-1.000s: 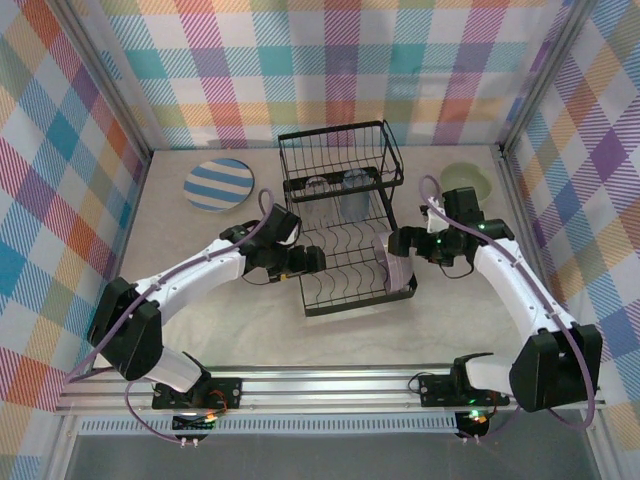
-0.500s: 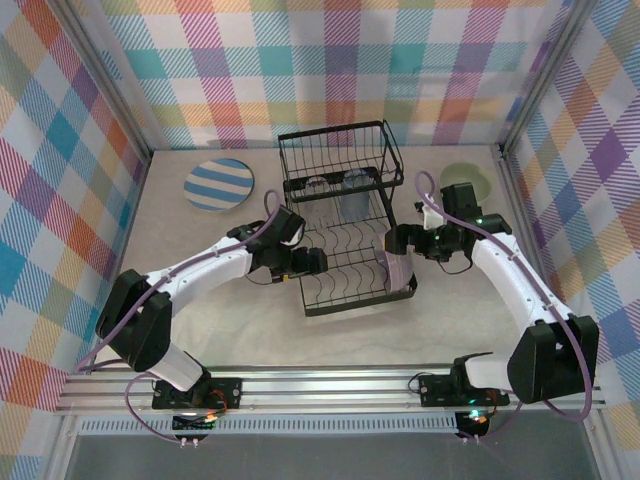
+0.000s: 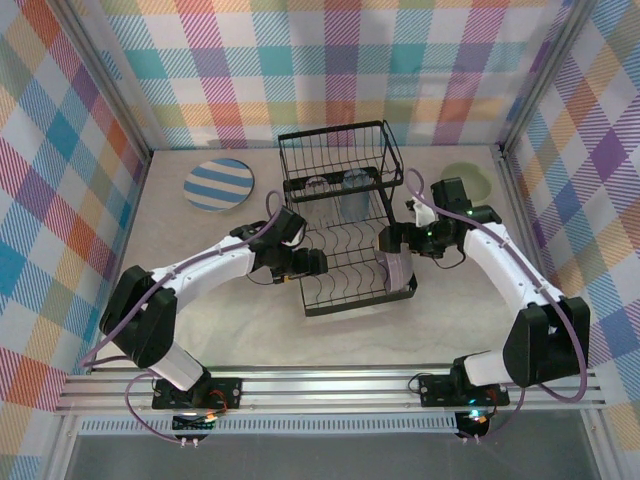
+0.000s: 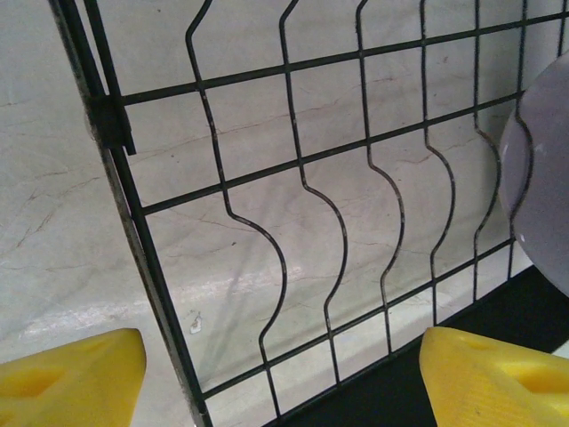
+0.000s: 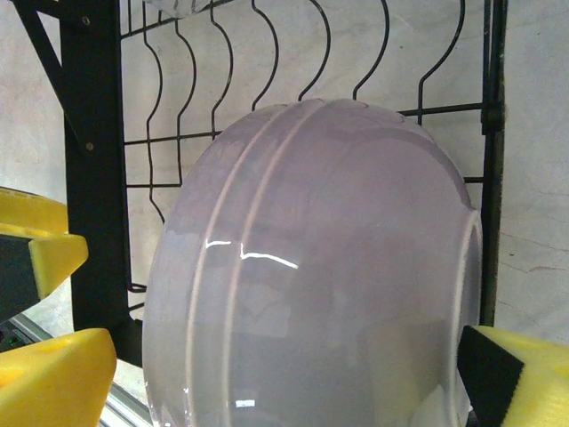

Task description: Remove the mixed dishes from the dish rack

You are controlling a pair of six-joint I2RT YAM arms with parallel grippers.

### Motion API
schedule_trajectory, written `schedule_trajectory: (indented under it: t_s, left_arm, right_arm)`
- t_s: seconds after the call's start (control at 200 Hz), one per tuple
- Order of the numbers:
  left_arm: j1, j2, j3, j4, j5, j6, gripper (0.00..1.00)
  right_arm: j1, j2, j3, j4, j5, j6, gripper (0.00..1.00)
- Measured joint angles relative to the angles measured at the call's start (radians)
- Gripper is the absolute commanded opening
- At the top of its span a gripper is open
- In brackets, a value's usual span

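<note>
As right claw [image 5: 284, 369] stood open astride lavender bowl [image 5: 311, 267] in rack [image 5: 89, 133], closing squarely across it, then lifting straight up, seemed wise; left claw [image 4: 284, 374] hung open, empty

bright even light, glint on lavender bowl [image 5: 311, 267]

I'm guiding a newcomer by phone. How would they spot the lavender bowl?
Find the black wire dish rack, the largest thing. At its near right corner, the lavender bowl stands on edge in the wavy slots. It is the only pale purple dish; the green bowl lies on the table outside the rack.
</note>
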Motion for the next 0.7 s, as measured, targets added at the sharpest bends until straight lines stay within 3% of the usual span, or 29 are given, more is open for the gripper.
schedule_trajectory:
  t_s: [0.7]
  left_arm:
    - [0.0,0.033,0.0,0.021,0.018,0.0,0.79]
  right_arm:
    - [0.042,0.068,0.045,-0.045,0.094,-0.026,0.99]
